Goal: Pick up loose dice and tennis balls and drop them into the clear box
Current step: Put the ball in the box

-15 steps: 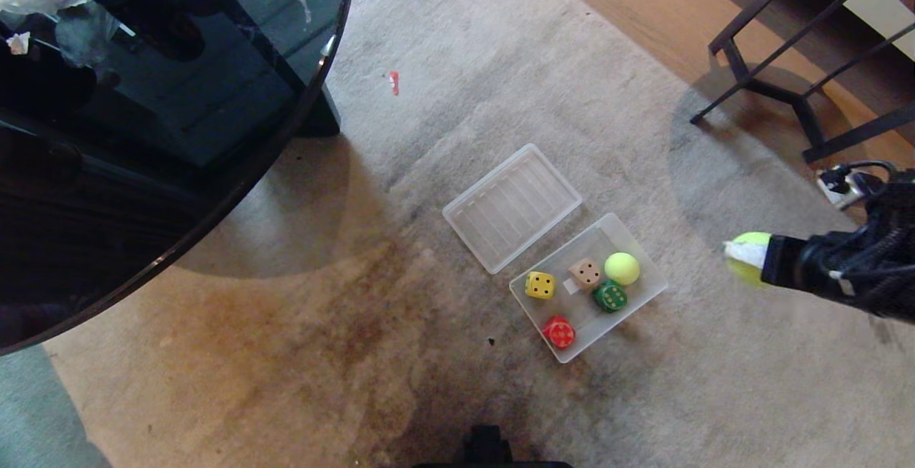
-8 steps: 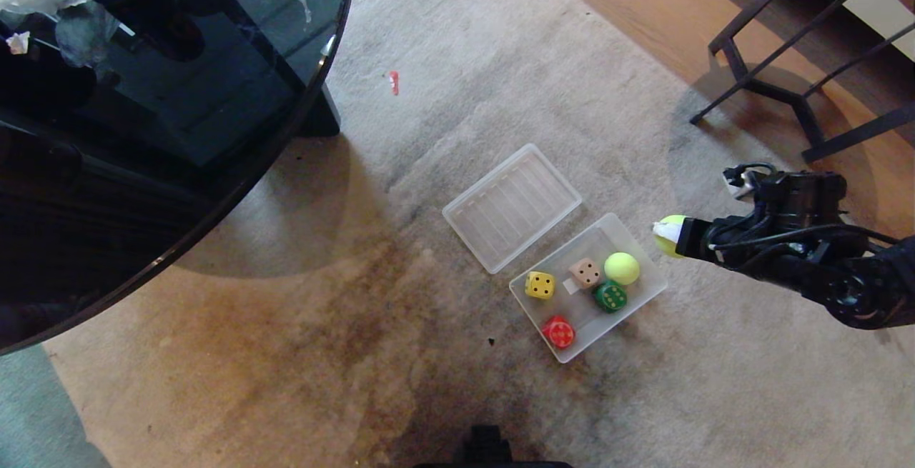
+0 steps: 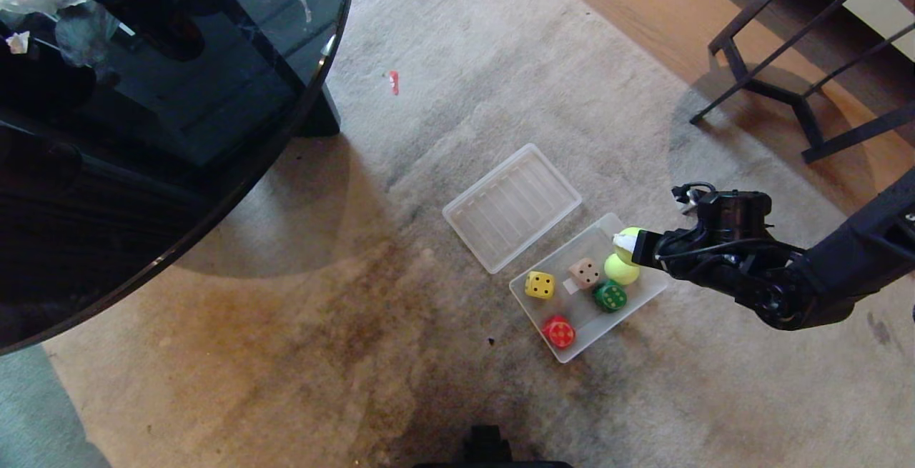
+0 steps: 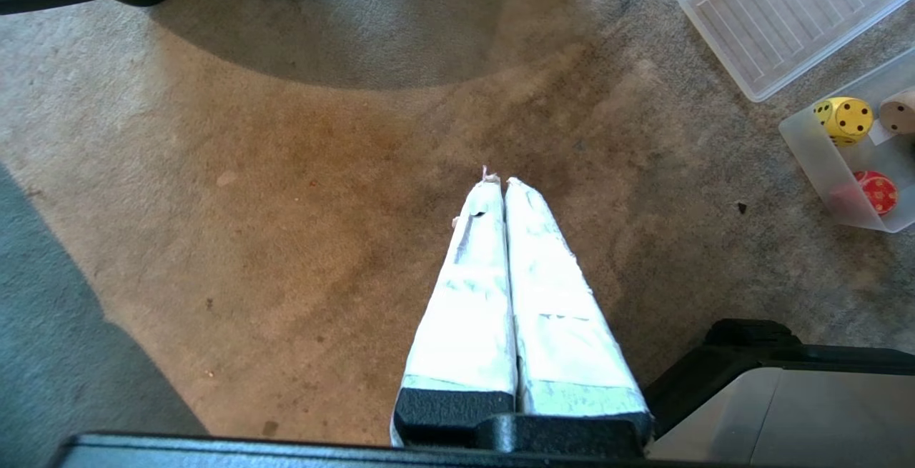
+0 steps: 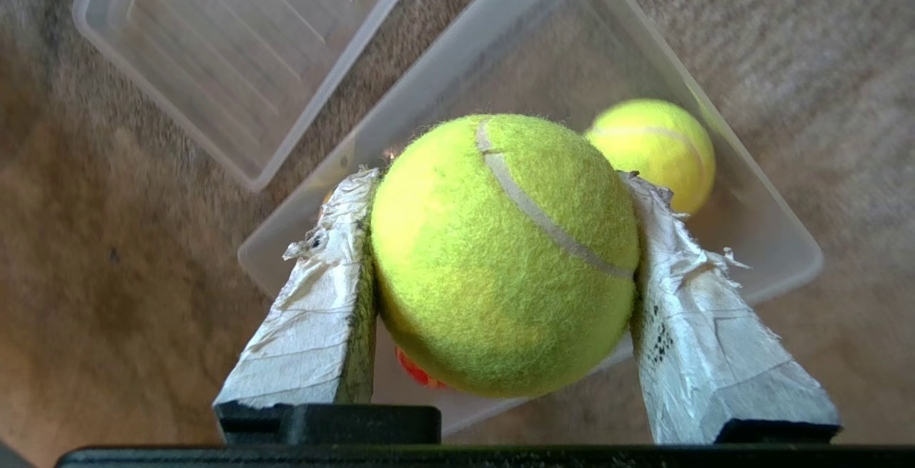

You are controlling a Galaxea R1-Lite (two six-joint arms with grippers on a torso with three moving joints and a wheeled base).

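Overhead, our right claw carries a tennis ball above the clear box on the carpet. Our left claw is closed, empty. Up close, the right claw's fingers clamp that ball.

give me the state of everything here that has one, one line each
right gripper: shut on held tennis ball, over the clear box
left gripper: shut, empty
clear box: open, lid off
lid: on the carpet beside the box
second tennis ball: in the box
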